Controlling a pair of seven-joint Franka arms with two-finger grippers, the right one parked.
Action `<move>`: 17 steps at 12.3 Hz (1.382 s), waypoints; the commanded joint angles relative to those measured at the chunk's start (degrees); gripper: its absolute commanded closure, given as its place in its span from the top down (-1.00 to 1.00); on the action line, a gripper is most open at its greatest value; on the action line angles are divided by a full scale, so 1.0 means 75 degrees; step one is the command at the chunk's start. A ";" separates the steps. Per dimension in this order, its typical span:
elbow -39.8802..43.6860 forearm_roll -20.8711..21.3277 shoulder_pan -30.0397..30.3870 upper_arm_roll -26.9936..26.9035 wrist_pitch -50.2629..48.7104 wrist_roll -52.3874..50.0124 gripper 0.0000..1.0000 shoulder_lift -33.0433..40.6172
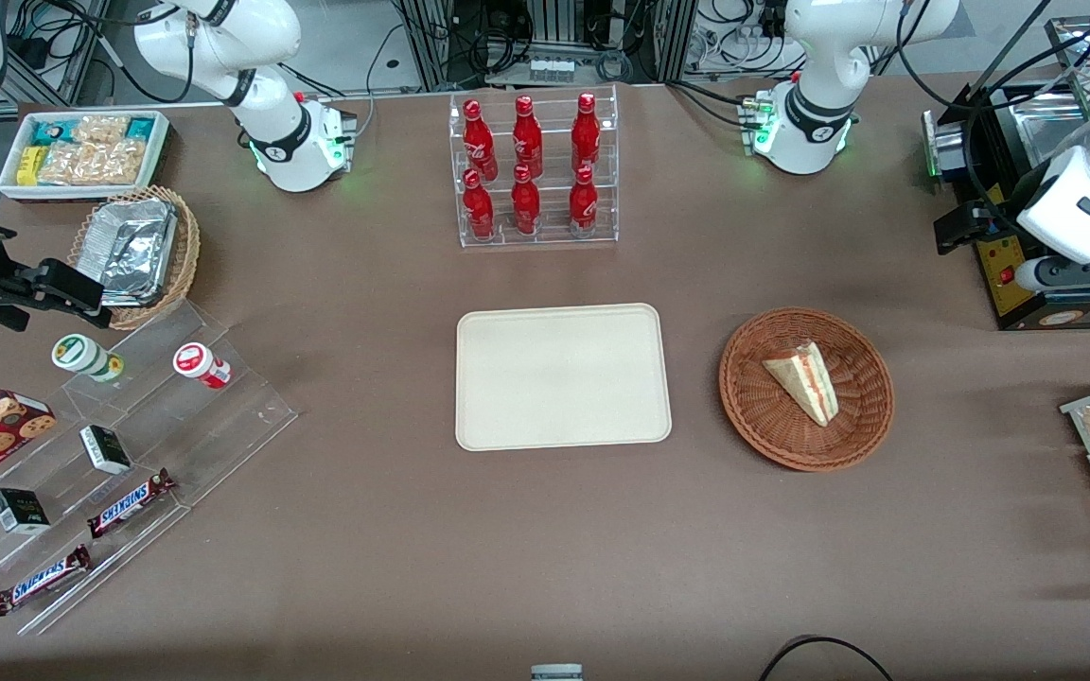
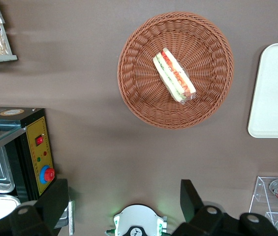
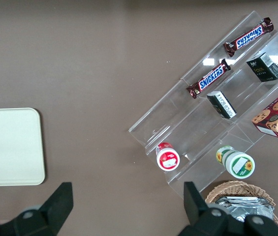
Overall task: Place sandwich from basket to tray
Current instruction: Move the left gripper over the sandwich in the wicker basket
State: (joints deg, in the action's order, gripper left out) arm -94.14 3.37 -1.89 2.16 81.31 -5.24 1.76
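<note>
One sandwich (image 1: 802, 379) in basket (image 1: 753, 407); tray (image 1: 507, 416) bare; tool (image 2: 124, 209) open above table.

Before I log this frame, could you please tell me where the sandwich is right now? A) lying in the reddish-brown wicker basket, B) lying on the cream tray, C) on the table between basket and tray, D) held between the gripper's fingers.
A: the sandwich lies in the basket, the tray is bare, and the gripper hangs open above the table, apart from it.

left arm's pincer (image 2: 124, 206) raised high, fingers (image 2: 190, 196) spread wide, empty
</note>
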 commanded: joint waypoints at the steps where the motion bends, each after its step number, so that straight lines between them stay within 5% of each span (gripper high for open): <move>1: -0.0010 -0.0168 -0.0018 -0.0007 0.0138 -0.0133 1.00 -0.0093; 9: -0.0208 -0.0391 -0.0053 -0.0007 0.1015 -0.0144 1.00 -0.1241; 17: -0.2807 -0.0309 -0.0498 0.0005 0.4482 -0.1244 1.00 -0.1266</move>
State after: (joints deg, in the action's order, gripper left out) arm -109.98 1.05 -4.85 2.65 109.84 -12.04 -9.32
